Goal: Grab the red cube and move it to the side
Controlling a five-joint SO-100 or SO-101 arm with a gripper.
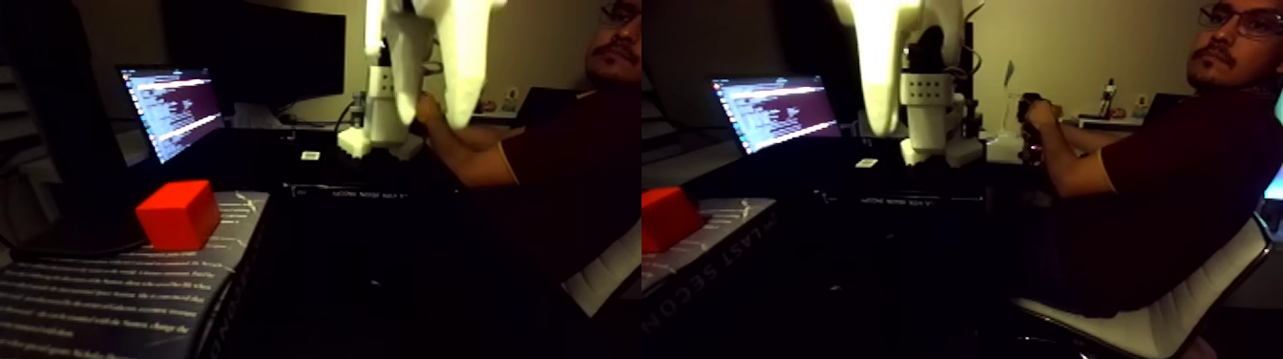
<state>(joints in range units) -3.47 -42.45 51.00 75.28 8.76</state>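
The red cube point(178, 214) sits on the cover of a dark book point(115, 296) at the left of the fixed view (the picture holds two nearly equal halves, and the right half cuts the cube off at its left edge). It stands free, nothing touching it, near the book's far edge.

The white arm point(430, 57) hangs high above and to the right of the cube, well apart from it. Its fingertips are blurred and overexposed, so I cannot tell whether the gripper is spread or pressed together.

Risks, as I judge them: the cube rests on a raised, smooth cover, so a descent that lands off-centre could push it off the book's edge instead of gripping it. The dim light and the glare on the arm make alignment harder. A laptop point(172, 110) stands just behind the book, and a wide swing could strike it.

Count: one cube, one book, one laptop, one arm, one person point(573, 162) seated at the right, hand point(428, 107) near the arm's base.
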